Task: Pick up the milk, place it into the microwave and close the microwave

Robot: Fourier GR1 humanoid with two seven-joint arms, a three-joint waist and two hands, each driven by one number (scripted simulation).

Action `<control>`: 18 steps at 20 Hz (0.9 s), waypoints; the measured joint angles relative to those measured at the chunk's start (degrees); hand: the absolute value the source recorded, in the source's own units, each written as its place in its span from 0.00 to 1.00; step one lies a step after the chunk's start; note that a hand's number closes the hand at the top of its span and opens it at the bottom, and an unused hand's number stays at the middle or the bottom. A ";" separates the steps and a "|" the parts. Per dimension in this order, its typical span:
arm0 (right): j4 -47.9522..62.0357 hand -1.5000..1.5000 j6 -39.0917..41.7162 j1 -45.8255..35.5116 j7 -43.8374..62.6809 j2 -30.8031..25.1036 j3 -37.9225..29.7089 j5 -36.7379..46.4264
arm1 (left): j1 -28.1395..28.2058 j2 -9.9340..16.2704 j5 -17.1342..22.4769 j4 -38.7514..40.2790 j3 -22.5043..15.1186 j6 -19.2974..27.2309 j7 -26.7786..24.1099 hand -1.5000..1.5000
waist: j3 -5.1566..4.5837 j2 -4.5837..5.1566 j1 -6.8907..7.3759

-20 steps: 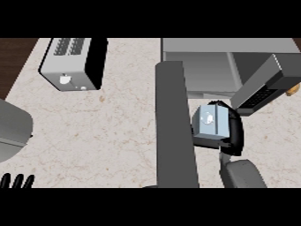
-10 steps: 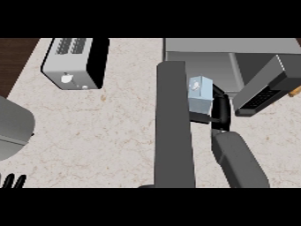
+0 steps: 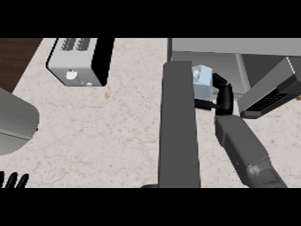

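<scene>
Milk [image 3: 202, 84] in right robot hand [image 3: 222, 95], open microwave door [image 3: 178, 128] alongside, toaster [image 3: 81, 60] left

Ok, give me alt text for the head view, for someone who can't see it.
The right hand holds the milk at the open microwave, whose door swings out toward the viewer. A toaster stands on the counter at the upper left, and the left hand rests at the lower left edge, fingers up.
</scene>
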 measured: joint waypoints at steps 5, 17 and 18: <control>6.65 1.00 -2.28 -3.92 -1.85 -1.77 -1.06 1.27 | -1.22 0.22 0.21 0.67 -0.07 -0.65 0.06 0.00 | 0.08 0.65 1.24; 12.78 1.00 -7.17 -9.15 -4.87 -7.52 -0.74 4.89 | -3.48 0.79 0.59 2.79 0.47 -1.77 -0.30 0.00 | 0.20 1.73 3.30; 12.75 1.00 -7.26 -9.40 -5.16 -7.79 -1.13 4.67 | -3.60 0.74 0.61 3.01 0.37 -1.95 -0.44 0.00 | 0.22 1.80 3.42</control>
